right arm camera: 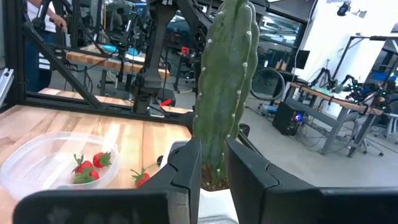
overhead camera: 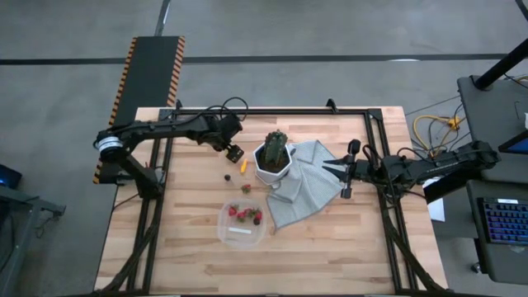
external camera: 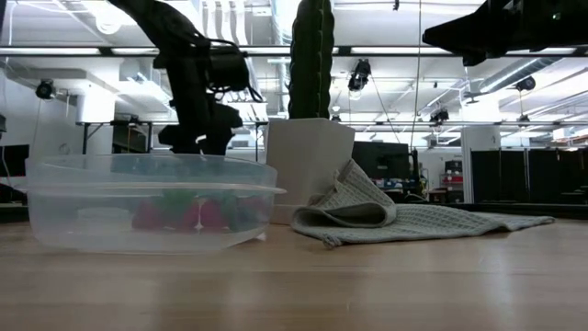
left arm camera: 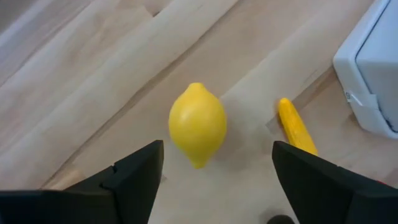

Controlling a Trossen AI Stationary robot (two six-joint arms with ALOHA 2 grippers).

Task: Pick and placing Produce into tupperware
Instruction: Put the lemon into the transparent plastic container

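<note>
One lemon point(left arm camera: 198, 123) lies on the table point(overhead camera: 330, 256) between the spread fingers of the left gripper point(left arm camera: 214, 180) (well apart from the tupperware point(overhead camera: 242, 224)), and being rounded it could roll away if the closing fingers land off-centre.

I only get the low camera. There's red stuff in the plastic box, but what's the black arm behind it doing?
Observer: The left pincer is open and hangs right over a yellow lemon on the table.
Operator: Is any fruit outside the box?
Observer: Yes. A strawberry, a dark berry and a small orange piece lie on the wood near the cactus pot, outside the tupperware.
Operator: Where's the other arm?
Observer: The right pincer waits above the grey cloth, beside the cactus pot.
</note>
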